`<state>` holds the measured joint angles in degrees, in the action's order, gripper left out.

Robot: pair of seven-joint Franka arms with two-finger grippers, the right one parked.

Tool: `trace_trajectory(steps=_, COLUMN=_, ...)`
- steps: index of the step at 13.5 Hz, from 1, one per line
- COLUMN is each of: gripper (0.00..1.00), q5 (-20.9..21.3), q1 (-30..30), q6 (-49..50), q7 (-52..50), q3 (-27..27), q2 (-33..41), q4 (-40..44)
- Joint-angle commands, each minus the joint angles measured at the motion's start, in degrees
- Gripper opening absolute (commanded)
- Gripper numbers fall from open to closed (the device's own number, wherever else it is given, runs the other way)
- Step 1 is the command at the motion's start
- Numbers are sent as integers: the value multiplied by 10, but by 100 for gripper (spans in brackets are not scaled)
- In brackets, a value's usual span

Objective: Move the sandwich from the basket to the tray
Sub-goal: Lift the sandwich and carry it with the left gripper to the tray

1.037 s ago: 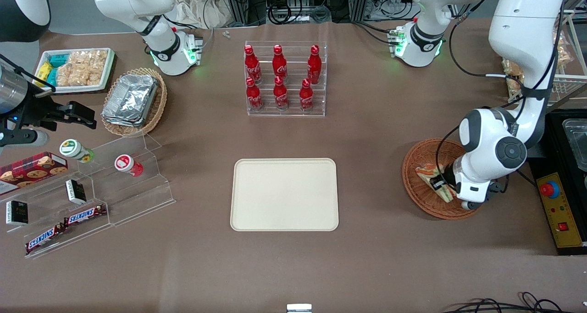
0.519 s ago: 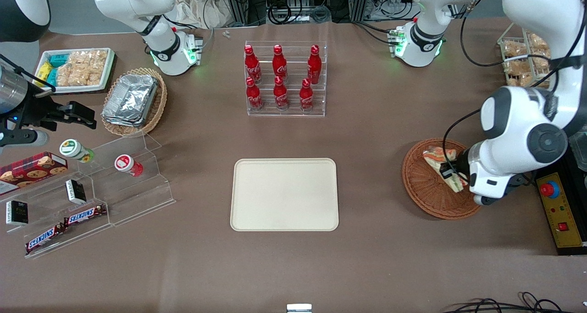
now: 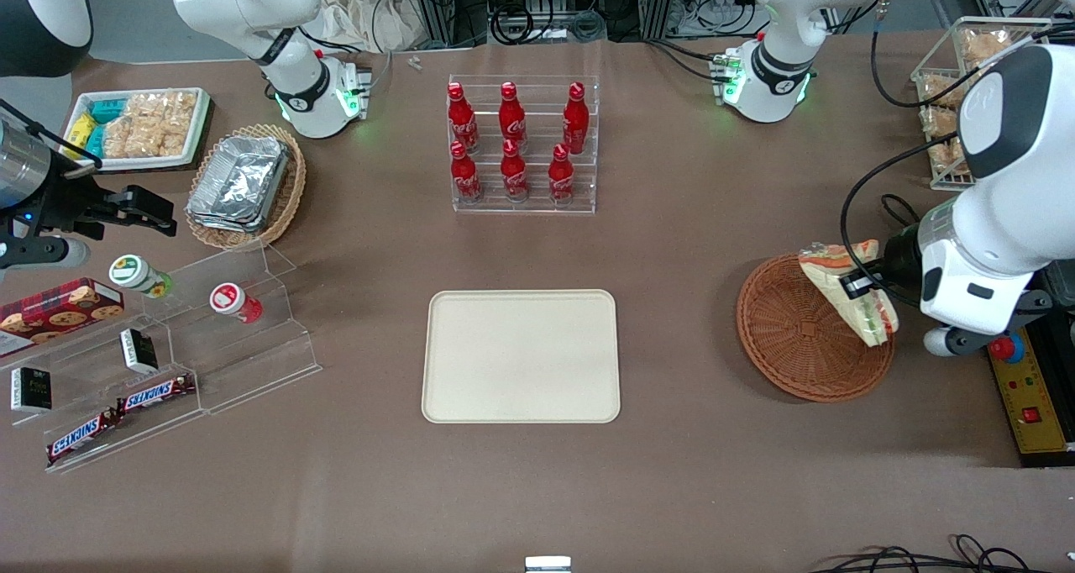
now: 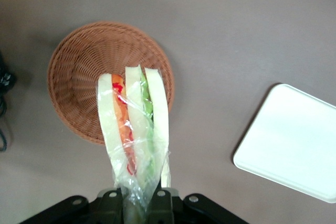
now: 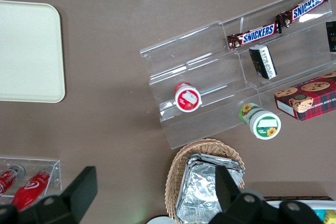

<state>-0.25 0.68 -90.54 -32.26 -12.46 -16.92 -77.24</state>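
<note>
My left gripper (image 3: 865,286) is shut on the sandwich (image 3: 850,291), a wrapped white-bread wedge with orange and green filling. It holds the wedge lifted above the working-arm-side rim of the round reddish-brown basket (image 3: 794,338), which holds nothing else. In the left wrist view the sandwich (image 4: 134,124) hangs from the gripper (image 4: 139,203) by its narrow end, with the basket (image 4: 79,72) below it and a corner of the cream tray (image 4: 294,150) beside. The flat cream tray (image 3: 521,356) lies at the table's middle, bare.
A clear rack of red cola bottles (image 3: 521,144) stands farther from the front camera than the tray. Toward the parked arm's end are a stepped clear display (image 3: 168,363) with snacks and a pale wicker basket of foil containers (image 3: 243,182). A yellow control box (image 3: 1029,388) sits beside the basket.
The gripper has lifted the sandwich out of the basket and carried it upward and toward the working arm's end; the arm has risen with it.
</note>
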Motion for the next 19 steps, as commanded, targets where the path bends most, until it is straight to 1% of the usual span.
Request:
trace_trajectory(steps=1, gripper=5, q5=-6, q1=-1, q6=-18, q7=32, q3=-42, q2=-19, q4=14)
trace_trajectory(steps=2, gripper=6, q5=1, q1=-18, q6=-33, q7=36, q3=-66, q2=-30, q4=13)
trace_trajectory(steps=4, gripper=7, q5=5, q1=-65, q6=-80, q7=35, q3=-67, q2=-55, q4=12)
trace_trajectory(steps=6, gripper=12, q5=21, q1=-106, q6=-137, q7=26, q3=-67, q2=-94, q4=11)
trace_trajectory(steps=7, gripper=12, q5=22, q1=-124, q6=-167, q7=24, q3=-66, q2=-116, q4=11)
trace_trajectory(steps=8, gripper=9, q5=32, q1=-142, q6=-194, q7=22, q3=-66, q2=-143, q4=12)
trace_trajectory(steps=9, gripper=8, q5=49, q1=-156, q6=-221, q7=14, q3=-66, q2=-167, q4=13)
trace_trajectory(steps=11, gripper=8, q5=69, q1=-182, q6=-265, q7=-3, q3=-65, q2=-212, q4=15)
trace_trajectory(steps=13, gripper=8, q5=70, q1=-199, q6=-307, q7=-2, q3=-65, q2=-254, q4=18)
trace_trajectory(steps=16, gripper=9, q5=69, q1=-205, q6=-343, q7=16, q3=-66, q2=-301, q4=21)
trace_trajectory(steps=17, gripper=12, q5=69, q1=-205, q6=-344, q7=17, q3=-66, q2=-312, q4=21)
trace_trajectory(steps=19, gripper=31, q5=69, q1=-205, q6=-344, q7=16, q3=-65, q2=-324, q4=17)
